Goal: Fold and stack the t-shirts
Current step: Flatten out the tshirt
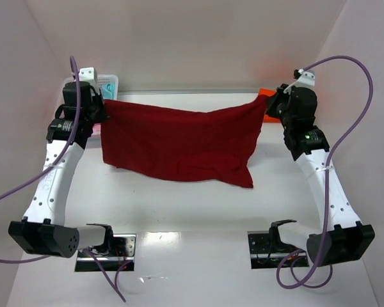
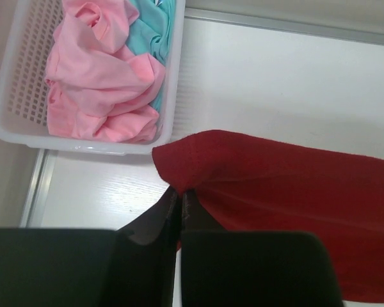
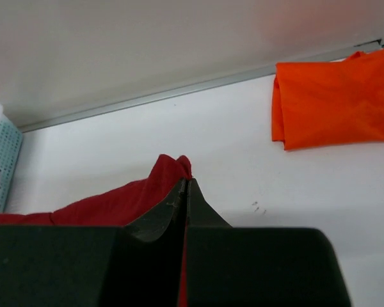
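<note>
A large dark red t-shirt point(image 1: 179, 144) hangs stretched between both arms above the table, its lower edge sagging toward the front. My left gripper point(image 1: 101, 110) is shut on its left top corner point(image 2: 179, 160). My right gripper point(image 1: 269, 102) is shut on the right top corner point(image 3: 173, 167). A folded bright orange t-shirt point(image 3: 336, 99) lies flat at the back right, just behind the right gripper point(image 3: 186, 185). Pale pink t-shirts point(image 2: 102, 83) and a teal one point(image 2: 155, 29) lie crumpled in the basket beyond the left gripper point(image 2: 180, 195).
The white mesh basket point(image 2: 173, 83) stands at the back left corner, close to the left wrist point(image 1: 83, 105). White walls close in the table at the back and on both sides. Purple cables loop out from both arms.
</note>
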Available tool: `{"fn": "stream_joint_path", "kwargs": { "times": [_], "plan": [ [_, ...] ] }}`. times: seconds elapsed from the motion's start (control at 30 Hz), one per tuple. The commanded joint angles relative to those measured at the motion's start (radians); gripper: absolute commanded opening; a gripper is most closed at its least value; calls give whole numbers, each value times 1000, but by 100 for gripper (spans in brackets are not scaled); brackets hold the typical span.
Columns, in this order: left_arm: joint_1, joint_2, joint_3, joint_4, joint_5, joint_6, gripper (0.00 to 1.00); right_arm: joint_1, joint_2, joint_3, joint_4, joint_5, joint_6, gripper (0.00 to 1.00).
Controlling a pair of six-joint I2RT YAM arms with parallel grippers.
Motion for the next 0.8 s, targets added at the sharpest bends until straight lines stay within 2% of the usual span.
{"fn": "stream_joint_path", "kwargs": {
  "times": [0.0, 0.17, 0.47, 0.77],
  "plan": [
    [3, 88, -63, 111, 0, -35, 0, -11, 66, -77, 180, -47, 16, 1],
    [3, 208, -72, 146, 0, -35, 0, -11, 153, -126, 245, -67, 25, 1],
    [3, 386, -12, 197, 0, -55, 0, -11, 353, -93, 292, -67, 13, 1],
    [3, 492, 52, 215, 0, -55, 0, -11, 523, -17, 326, -193, -27, 1]
  ]
}}
